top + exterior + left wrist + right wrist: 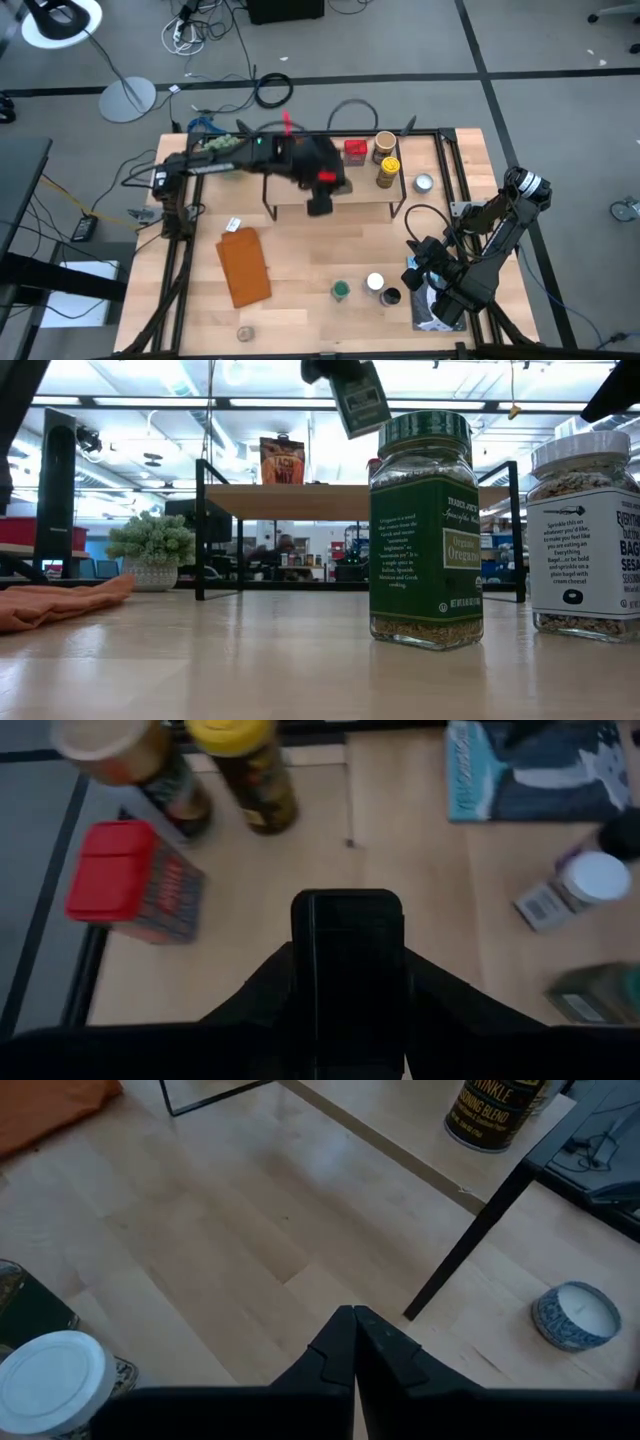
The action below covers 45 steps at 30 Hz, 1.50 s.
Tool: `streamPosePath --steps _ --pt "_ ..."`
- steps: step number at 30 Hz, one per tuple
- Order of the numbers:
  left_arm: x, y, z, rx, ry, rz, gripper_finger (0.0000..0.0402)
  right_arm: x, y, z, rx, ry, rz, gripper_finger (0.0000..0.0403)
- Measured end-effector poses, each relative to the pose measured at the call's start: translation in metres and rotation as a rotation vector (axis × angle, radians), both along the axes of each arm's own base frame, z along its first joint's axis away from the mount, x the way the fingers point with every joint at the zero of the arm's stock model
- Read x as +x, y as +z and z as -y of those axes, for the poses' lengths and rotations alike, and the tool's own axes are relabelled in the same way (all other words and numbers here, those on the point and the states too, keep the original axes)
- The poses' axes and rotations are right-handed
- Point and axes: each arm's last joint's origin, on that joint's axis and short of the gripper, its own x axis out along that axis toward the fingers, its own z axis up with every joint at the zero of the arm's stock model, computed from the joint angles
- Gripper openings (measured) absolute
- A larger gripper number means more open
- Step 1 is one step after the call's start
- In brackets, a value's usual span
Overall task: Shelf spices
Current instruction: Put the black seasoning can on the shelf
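The shelf (300, 195) stands at the table's far middle. On its board stand a red tin (355, 150), a tan-lidded jar (385, 142) and a yellow-lidded jar (388, 170). My left gripper (320, 206) hangs over the board's near edge, shut on a small dark spice tin (356, 400). Green-lidded (341, 290), white-lidded (375, 282) and black-lidded (391, 297) jars stand on the table near the front. My right gripper (415, 268) waits shut beside them, at the right. My left gripper pinches the dark spice tin between its two fingers; the tin (347, 960) fills the gap between them. The fingers slant down from the table's left. The tin's upper end (338, 374) is in the hold. It hangs tilted below the fingers, clear of shelf and table.
An orange cloth (245, 265) lies front left, with a small tan jar (244, 333) near the front edge. A round candle tin (424, 182) sits right of the shelf. A blue-and-white book (540, 770) lies under my right arm. Black frame rails run along both table sides.
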Motion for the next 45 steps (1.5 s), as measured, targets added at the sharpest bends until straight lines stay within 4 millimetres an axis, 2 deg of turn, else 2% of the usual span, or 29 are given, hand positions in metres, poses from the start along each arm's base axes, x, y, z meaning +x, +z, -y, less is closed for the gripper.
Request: streamPosePath --steps 4,9,17,24,31,45 --pt "0.001 0.002 -0.027 -0.027 0.000 0.043 0.0126 0.000 0.000 0.000 -0.006 0.007 -0.007 0.0003" --pt "0.005 0.001 -0.047 -0.037 -0.025 0.085 0.0126 0.000 0.000 0.001 -0.016 0.013 -0.017 0.0007" --pt "0.029 -0.035 -0.064 -0.078 -0.031 0.007 0.0126 0.002 0.001 0.005 -0.040 -0.001 -0.034 0.0002" --pt "0.036 -0.045 -0.069 -0.073 -0.036 -0.008 0.0127 0.002 0.001 0.006 -0.051 0.000 -0.045 0.0006" --pt "0.042 -0.040 -0.070 -0.060 -0.054 0.078 0.0127 0.002 0.001 0.006 -0.055 0.005 -0.050 0.0003" --pt "0.045 -0.048 -0.074 -0.051 -0.027 0.047 0.0127 0.002 0.001 0.006 -0.059 0.010 -0.056 0.0002"
